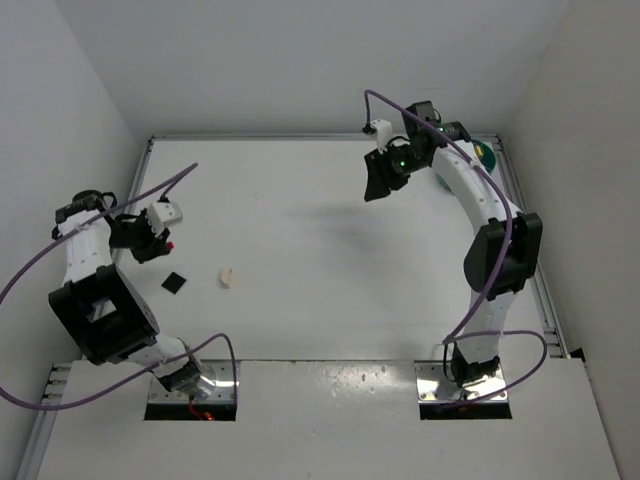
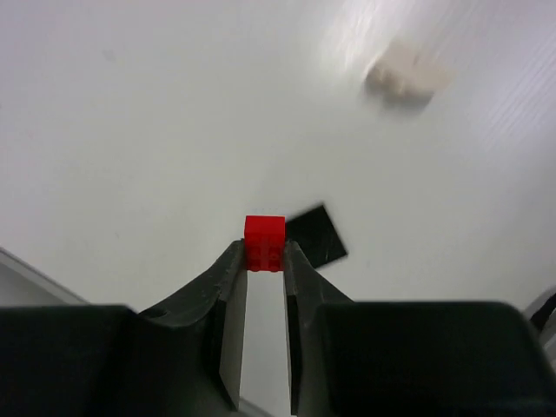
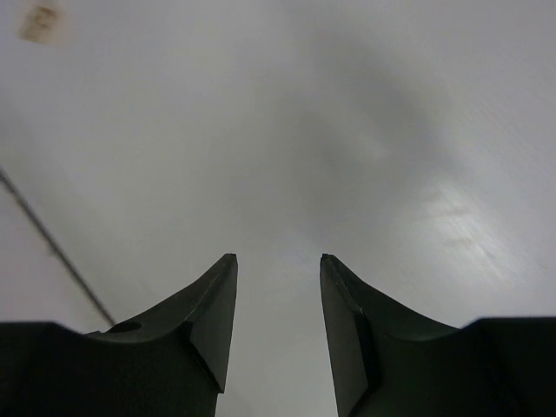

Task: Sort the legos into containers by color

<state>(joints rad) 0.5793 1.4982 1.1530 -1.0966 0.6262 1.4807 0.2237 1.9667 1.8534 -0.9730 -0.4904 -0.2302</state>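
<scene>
My left gripper [image 2: 264, 252] is shut on a red lego [image 2: 264, 242], held at its fingertips above the table; in the top view the gripper [image 1: 160, 243] is at the left, with the red lego [image 1: 171, 244] showing at its tip. A cream-white lego [image 1: 227, 278] lies on the table to its right and also shows in the left wrist view [image 2: 407, 76]. My right gripper [image 1: 378, 180] is open and empty, raised at the back right; its wrist view [image 3: 276, 261] shows bare table. The teal dish [image 1: 486, 152] peeks out behind the right arm, mostly hidden.
A small black square [image 1: 174, 283] lies flat on the table near the left gripper, also in the left wrist view [image 2: 317, 236]. White walls enclose the table on three sides. Purple cables loop off both arms.
</scene>
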